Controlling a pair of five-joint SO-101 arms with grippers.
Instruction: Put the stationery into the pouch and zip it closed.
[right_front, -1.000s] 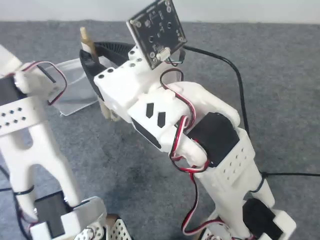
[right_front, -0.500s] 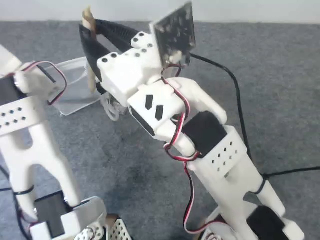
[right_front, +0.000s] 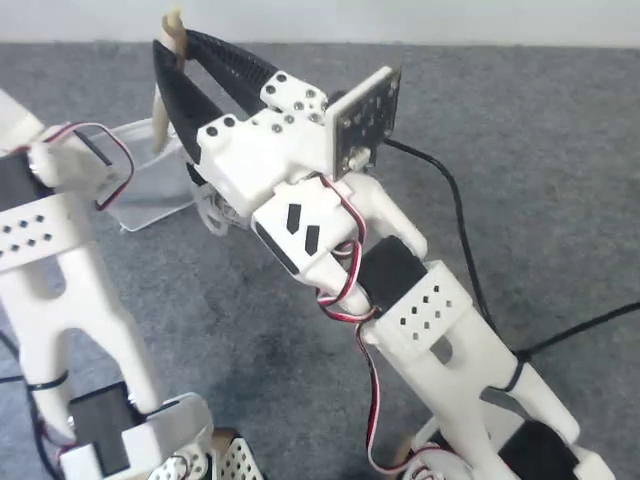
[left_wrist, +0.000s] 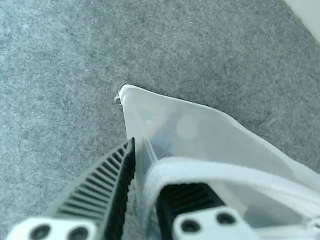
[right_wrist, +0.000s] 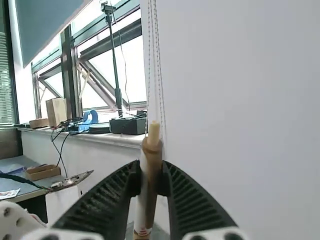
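Grey carpet (right_front: 560, 150) lies under the clear plastic pouch (right_front: 140, 190), whose edge the left claw (left_wrist: 150, 170) pinches, and at 12 o'clock from it the right claw (right_front: 172, 50) squeezes a tan wooden pencil (right_front: 158, 125) that points from 12 down to 6, toward the pouch.

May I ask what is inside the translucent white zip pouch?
Through the translucent white zip pouch only faint pale and dark smudges show; its hazy wall hides what they are. The right tool holds a beige pencil near it.
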